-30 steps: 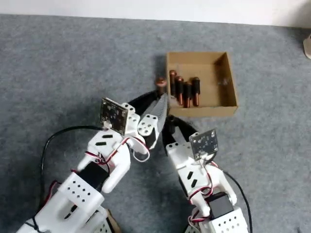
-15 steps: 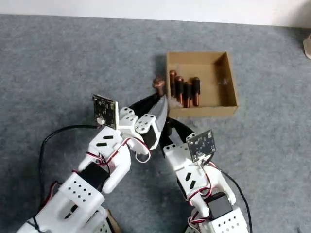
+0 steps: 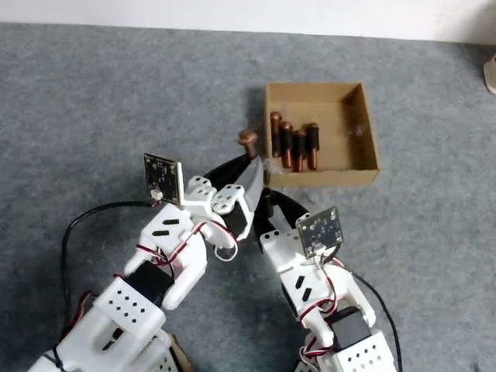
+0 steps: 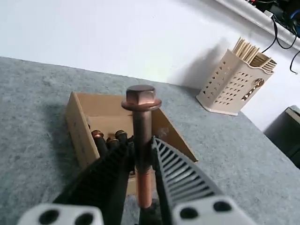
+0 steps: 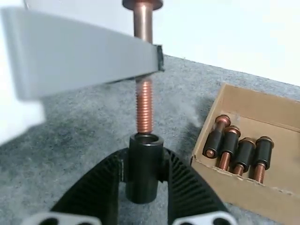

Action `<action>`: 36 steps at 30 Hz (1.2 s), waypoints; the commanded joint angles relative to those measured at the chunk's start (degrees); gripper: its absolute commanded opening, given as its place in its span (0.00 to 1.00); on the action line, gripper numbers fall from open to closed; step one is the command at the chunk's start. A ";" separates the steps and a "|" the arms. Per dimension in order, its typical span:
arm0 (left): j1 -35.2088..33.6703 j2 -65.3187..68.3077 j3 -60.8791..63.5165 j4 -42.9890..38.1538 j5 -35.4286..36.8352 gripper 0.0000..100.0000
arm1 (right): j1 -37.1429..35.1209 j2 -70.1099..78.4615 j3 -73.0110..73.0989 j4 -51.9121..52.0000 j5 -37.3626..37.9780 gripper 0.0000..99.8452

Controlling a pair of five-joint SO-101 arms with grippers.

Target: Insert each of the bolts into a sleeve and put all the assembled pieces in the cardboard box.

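My left gripper [image 4: 140,159] is shut on a copper bolt [image 4: 141,136], held upright with its hex head up; its head [image 3: 248,139] shows just left of the cardboard box [image 3: 364,139]. My right gripper [image 5: 143,171] is shut on a black sleeve [image 5: 142,166], upright under the bolt. The bolt's threaded tip [image 5: 144,124] hangs just above the sleeve's mouth, touching or nearly so. Several assembled bolt-and-sleeve pieces [image 3: 294,142] lie side by side in the box, at its left side. Both grippers [image 3: 256,186] meet close to the box's front left corner.
The grey carpet spreads around the arms. A cream perforated holder with wooden sticks [image 4: 234,79] stands by the white wall beyond the box. The box's right half [image 3: 349,128] holds nothing. A pale object [image 3: 490,74] sits at the far right edge.
The left arm has come down slightly, carrying the bolt head down with it. The right arm shifted a little toward it.
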 commanded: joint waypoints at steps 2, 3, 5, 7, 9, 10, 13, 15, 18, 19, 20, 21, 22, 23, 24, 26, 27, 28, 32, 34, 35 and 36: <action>1.36 -0.22 -0.75 4.22 0.79 0.01 | 0.75 -0.84 7.34 -1.19 0.44 0.01; 1.45 -0.22 -1.10 5.27 0.79 0.01 | 1.36 -0.84 7.34 -1.19 0.44 0.01; 2.51 -0.22 -2.07 7.12 0.97 0.01 | 1.98 -0.84 7.25 -1.27 0.44 0.01; 3.21 -0.22 -2.42 7.47 0.70 0.01 | 2.15 -0.84 7.25 -1.27 0.44 0.01; 3.30 -0.22 -2.77 7.56 0.70 0.01 | 2.15 -0.84 7.25 -1.27 0.44 0.01; 3.30 -0.22 -2.86 7.56 0.70 0.01 | 2.15 -0.84 7.25 -1.27 0.44 0.01; 3.30 -0.22 -3.38 6.86 0.62 0.01 | 1.89 -0.84 7.16 -1.27 0.44 0.01; 2.42 -0.22 -3.82 4.22 0.62 0.01 | 1.89 -0.84 7.08 -1.27 0.44 0.01; 0.92 -0.22 -3.65 -0.62 0.97 0.01 | 1.89 -0.84 7.08 0.31 0.53 0.01; 0.84 -0.22 -3.56 -1.49 0.97 0.01 | 1.89 -0.84 7.08 0.31 0.53 0.01; 1.01 -0.22 -3.56 -1.85 0.97 0.01 | 1.89 -0.84 7.08 0.31 0.53 0.01; 1.27 -0.22 -3.56 -1.85 0.97 0.01 | 1.89 -0.84 7.08 0.31 0.53 0.01; 1.36 -0.22 -3.56 -2.02 0.97 0.01 | 1.89 -0.84 7.08 0.31 0.53 0.01; 1.36 -0.22 -3.65 -2.20 0.97 0.01 | 1.89 -0.84 7.08 0.31 0.53 0.01; 0.92 -0.22 -4.00 -2.29 0.97 0.01 | 1.89 -0.84 7.08 0.40 0.53 0.01; 0.75 -0.22 -4.53 -2.46 0.70 0.01 | 1.89 -0.84 6.99 1.80 0.53 0.01; 0.31 -0.22 -4.53 -2.99 0.62 0.01 | 1.89 -0.84 6.99 2.51 0.53 0.01; -0.22 -0.22 -4.53 -3.43 0.70 0.01 | 1.89 -0.84 6.99 2.77 0.53 0.01; -0.66 -0.22 -4.62 -3.34 0.97 0.01 | 1.89 -0.84 6.99 2.95 0.53 0.01; -0.40 -0.22 -4.53 -2.99 1.05 0.01 | 1.89 -0.84 6.99 2.95 0.53 0.01; 0.13 -0.22 -4.53 -2.99 1.05 0.01 | 1.89 -0.84 6.99 2.95 0.53 0.01; 0.31 -0.22 -4.53 -2.99 1.05 0.01 | 1.89 -0.84 6.99 2.86 0.53 0.01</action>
